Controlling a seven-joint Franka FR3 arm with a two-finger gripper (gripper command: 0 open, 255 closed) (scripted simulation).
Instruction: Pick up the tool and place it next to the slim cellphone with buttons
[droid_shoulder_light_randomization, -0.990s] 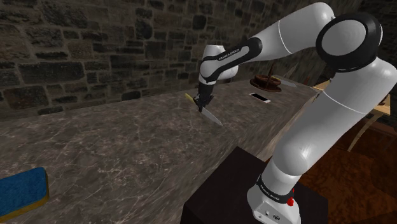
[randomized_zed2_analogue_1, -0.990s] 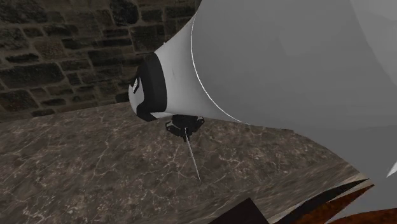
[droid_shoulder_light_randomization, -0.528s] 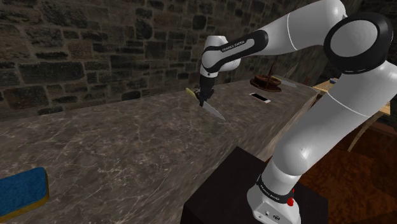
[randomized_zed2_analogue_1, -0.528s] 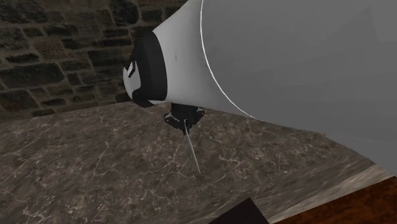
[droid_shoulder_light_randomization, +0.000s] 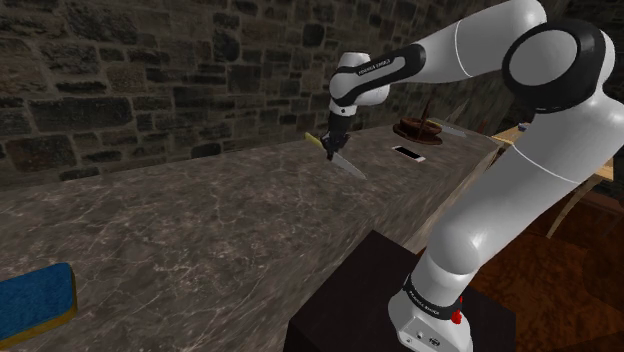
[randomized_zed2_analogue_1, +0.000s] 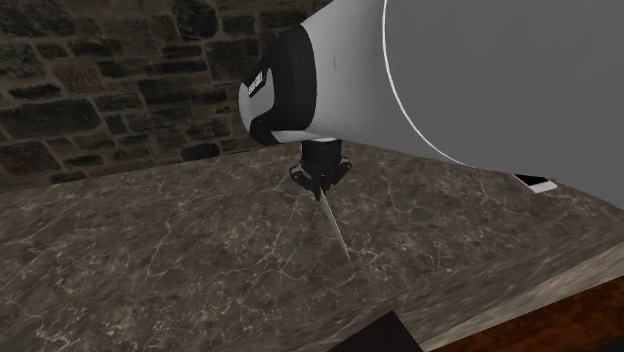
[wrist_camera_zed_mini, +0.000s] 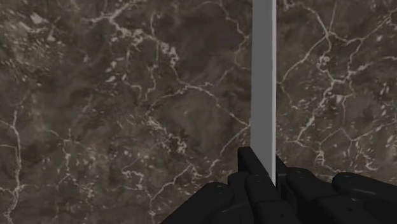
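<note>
The knife (droid_shoulder_light_randomization: 345, 163) is held over the marble counter, just right of centre in the shoulder view, clamped near its handle by the gripper (droid_shoulder_light_randomization: 331, 149). Its short yellow handle sticks out to the upper left, and its slim grey blade (wrist_camera_zed_mini: 264, 83) slants down to the right. In the wrist view the blade runs straight out from between the 2 fingers. The phone (droid_shoulder_light_randomization: 408, 153), white with a dark face, lies flat on the counter further right, well apart from the knife.
</note>
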